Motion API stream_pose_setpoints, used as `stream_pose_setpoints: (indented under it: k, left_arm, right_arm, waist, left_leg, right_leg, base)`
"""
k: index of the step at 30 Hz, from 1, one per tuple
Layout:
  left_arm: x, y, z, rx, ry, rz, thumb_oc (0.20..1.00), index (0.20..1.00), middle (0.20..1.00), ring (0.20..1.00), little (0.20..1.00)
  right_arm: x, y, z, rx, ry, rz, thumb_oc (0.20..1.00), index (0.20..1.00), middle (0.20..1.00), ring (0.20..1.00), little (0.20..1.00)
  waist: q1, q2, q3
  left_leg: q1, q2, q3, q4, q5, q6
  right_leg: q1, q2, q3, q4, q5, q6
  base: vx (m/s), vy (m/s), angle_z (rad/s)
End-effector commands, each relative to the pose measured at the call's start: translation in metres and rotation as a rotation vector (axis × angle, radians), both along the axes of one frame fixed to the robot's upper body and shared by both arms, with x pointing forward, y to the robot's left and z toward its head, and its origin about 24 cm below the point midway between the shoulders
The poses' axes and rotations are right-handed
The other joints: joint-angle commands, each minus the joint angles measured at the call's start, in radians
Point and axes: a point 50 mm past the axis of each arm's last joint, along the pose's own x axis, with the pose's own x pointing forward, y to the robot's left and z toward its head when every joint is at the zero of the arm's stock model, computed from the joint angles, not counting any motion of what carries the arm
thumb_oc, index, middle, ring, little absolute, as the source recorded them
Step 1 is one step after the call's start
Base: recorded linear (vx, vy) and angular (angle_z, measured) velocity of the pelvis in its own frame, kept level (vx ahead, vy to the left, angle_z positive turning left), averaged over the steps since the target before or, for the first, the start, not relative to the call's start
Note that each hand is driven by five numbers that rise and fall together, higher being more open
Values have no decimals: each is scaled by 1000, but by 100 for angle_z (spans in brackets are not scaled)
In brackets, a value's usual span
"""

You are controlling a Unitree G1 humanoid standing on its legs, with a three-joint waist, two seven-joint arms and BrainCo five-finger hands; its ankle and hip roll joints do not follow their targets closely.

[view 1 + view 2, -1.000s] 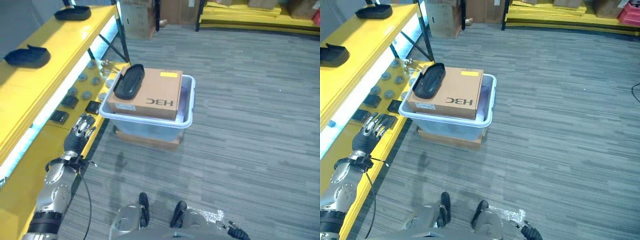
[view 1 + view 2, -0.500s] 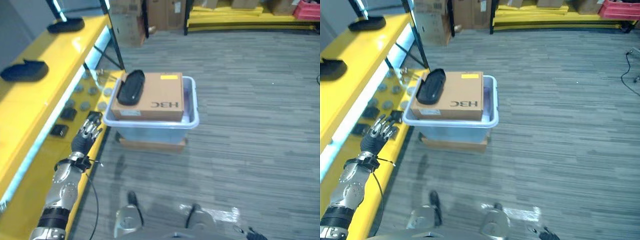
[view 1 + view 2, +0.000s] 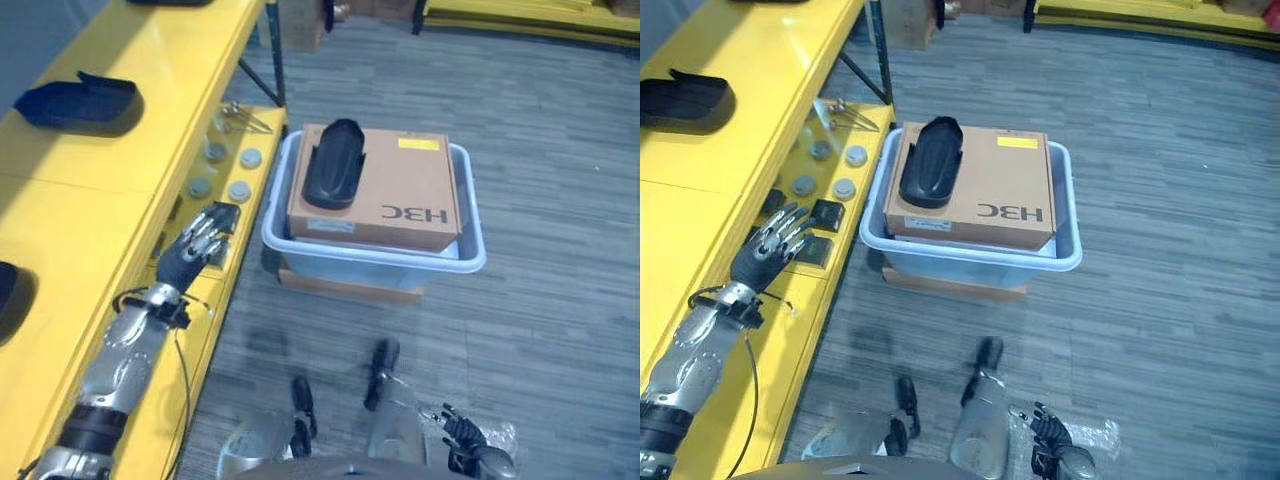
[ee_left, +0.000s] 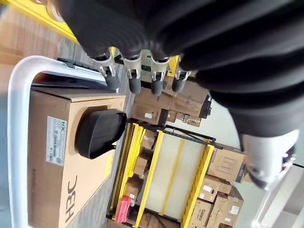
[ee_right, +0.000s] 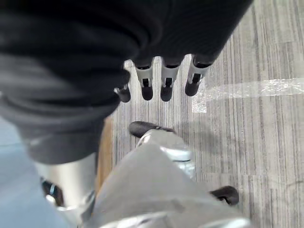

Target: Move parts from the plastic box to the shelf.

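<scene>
A pale plastic box point(image 3: 370, 262) stands on the floor with a brown carton point(image 3: 400, 190) in it. A black curved part point(image 3: 330, 165) lies on the carton's left side, also seen in the left wrist view point(image 4: 99, 133). The yellow shelf point(image 3: 140, 170) runs along the left. My left hand point(image 3: 195, 250) hovers open over the lower shelf level, left of the box, holding nothing. My right hand point(image 5: 164, 80) hangs open over the floor, low at the right point(image 3: 465, 440).
One black part point(image 3: 80, 100) rests on the shelf's top level, another at the left edge point(image 3: 10, 290). Grey discs point(image 3: 238, 190) and small black blocks point(image 3: 827, 213) lie on the lower level. A wooden board point(image 3: 350, 290) sits under the box. More cartons and yellow racks stand behind.
The whole picture has shifted, so the camera moved. My left hand stays open by the lower shelf. The black part still lies on the carton.
</scene>
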Motion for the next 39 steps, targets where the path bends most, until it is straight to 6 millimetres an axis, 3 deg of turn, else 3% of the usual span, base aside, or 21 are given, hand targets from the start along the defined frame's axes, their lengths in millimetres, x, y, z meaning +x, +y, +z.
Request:
stream_pose_setpoints:
  k: [1,5,12,13,14,15,18,21,23,24,28,29,31,34,35,36,39]
  left_arm:
    - [-2,3,17,-96,-82,7,1000,1000,1000,1000,1000]
    - [1,-9,14,-76,-65,-12,1000,1000,1000,1000,1000]
    - [0,2,2,90,-34,39,1000,1000,1000,1000,1000]
    - [1,5,-11,220,37,98,1000,1000,1000,1000,1000]
    - [2,6,-22,233,92,118,1000,1000,1000,1000,1000]
    - [-1,13,-61,374,257,186,1000,1000,1000,1000,1000]
    - [-14,18,-114,575,440,232,1000,1000,1000,1000,1000]
    - [-32,15,-154,674,622,245,1000,1000,1000,1000,1000]
    - [-51,17,-179,737,745,261,1000,1000,1000,1000,1000]
    - [-78,21,-205,811,908,279,1000,1000,1000,1000,1000]
    - [-136,28,-233,899,1089,273,1000,1000,1000,1000,1000]
    - [-152,29,-238,938,1107,247,1000,1000,1000,1000,1000]
    - [-164,33,-239,930,1123,261,1000,1000,1000,1000,1000]
    - [-169,39,-237,897,1113,297,1000,1000,1000,1000,1000]
    - [-169,40,-236,885,1092,308,1000,1000,1000,1000,1000]
    - [-168,41,-236,886,1092,308,1000,1000,1000,1000,1000]
    - [-169,45,-233,854,1089,327,1000,1000,1000,1000,1000]
  right_arm:
    - [-32,-10,-3,-12,74,6,1000,1000,1000,1000,1000]
    - [-36,-16,-2,-16,80,-49,1000,1000,1000,1000,1000]
    - [-48,-14,-2,15,87,-82,1000,1000,1000,1000,1000]
    - [-45,-12,-3,24,103,-45,1000,1000,1000,1000,1000]
    - [-44,-11,-3,25,110,-35,1000,1000,1000,1000,1000]
    - [-41,-11,-3,27,134,4,1000,1000,1000,1000,1000]
    - [-34,-8,-5,27,163,46,1000,1000,1000,1000,1000]
    - [-30,-9,-7,9,174,32,1000,1000,1000,1000,1000]
    - [-32,-11,-7,-12,187,38,1000,1000,1000,1000,1000]
    - [-36,-12,-9,-37,192,-16,1000,1000,1000,1000,1000]
    - [-28,-17,-6,-43,66,-228,1000,1000,1000,1000,1000]
    - [-16,-25,2,-54,-40,-347,1000,1000,1000,1000,1000]
    - [5,-39,17,-78,-179,-461,1000,1000,1000,1000,1000]
    - [40,-55,48,-160,-379,-589,1000,1000,1000,1000,1000]
    - [66,-67,81,-212,-581,-657,1000,1000,1000,1000,1000]
    - [66,-66,81,-214,-580,-657,1000,1000,1000,1000,1000]
    - [87,-83,140,-341,-843,-741,1000,1000,1000,1000,1000]
  waist:
    - [6,20,-41]
    - [8,8,-64]
    - [-8,11,-97]
    - [-15,8,-111]
    - [-19,7,-116]
    - [-24,7,-121]
    - [-31,4,-109]
    - [-36,22,-92]
    - [-42,39,-79]
    - [-49,28,-90]
    - [-31,22,-97]
    - [-26,21,-102]
    - [-17,19,-105]
    - [-6,14,-97]
    - [5,10,-88]
    - [6,10,-88]
    - [14,3,-78]
  left_leg:
    - [5,196,-26,-33,6,-80]
    - [11,236,-14,-40,33,-109]
    - [61,268,-1,-65,25,-133]
    - [65,280,3,-45,16,-143]
    - [60,285,2,-29,14,-148]
    - [24,314,-12,78,42,-174]
    - [-53,340,-38,212,111,-185]
    - [-66,331,-19,103,143,-187]
    - [-101,346,-5,17,246,-212]
    - [-71,332,25,-47,183,-200]
    - [-27,296,1,-96,151,-178]
    - [-6,281,7,-127,148,-175]
    - [5,264,-2,-144,138,-167]
    - [-2,251,-4,-155,130,-157]
    - [-11,245,-11,-159,127,-150]
    - [-11,245,-11,-158,127,-149]
    - [-20,237,-17,-171,123,-138]
  right_leg:
    - [244,43,-69,-65,30,16]
    - [312,75,-116,-112,9,1]
    - [351,112,-129,-114,-34,-6]
    - [356,128,-129,-127,-40,-19]
    - [359,133,-126,-133,-42,-25]
    - [378,156,-117,-152,-50,-50]
    - [384,176,-104,-155,-55,-94]
    - [383,187,-93,-150,-60,-90]
    - [404,194,-83,-167,-57,-85]
    - [431,165,-94,-173,-68,-63]
    - [436,145,-107,-156,-75,-44]
    - [437,140,-115,-156,-76,-34]
    - [432,136,-113,-151,-80,-25]
    - [413,132,-115,-142,-81,-19]
    - [401,129,-117,-139,-78,-14]
    - [401,129,-117,-139,-78,-14]
    - [390,126,-120,-141,-72,-2]
  base:
    - [219,-260,39]
    - [143,-199,19]
    - [132,-158,-1]
    - [98,-245,0]
    - [81,-266,-4]
    - [54,-181,-8]
    - [-18,-111,-14]
    - [-4,93,-20]
    - [138,248,19]
    - [192,260,24]
    - [98,131,-32]
    - [66,92,-53]
    - [44,62,-24]
    - [-35,32,18]
    - [-55,19,28]
    - [-45,17,24]
    - [-10,14,18]
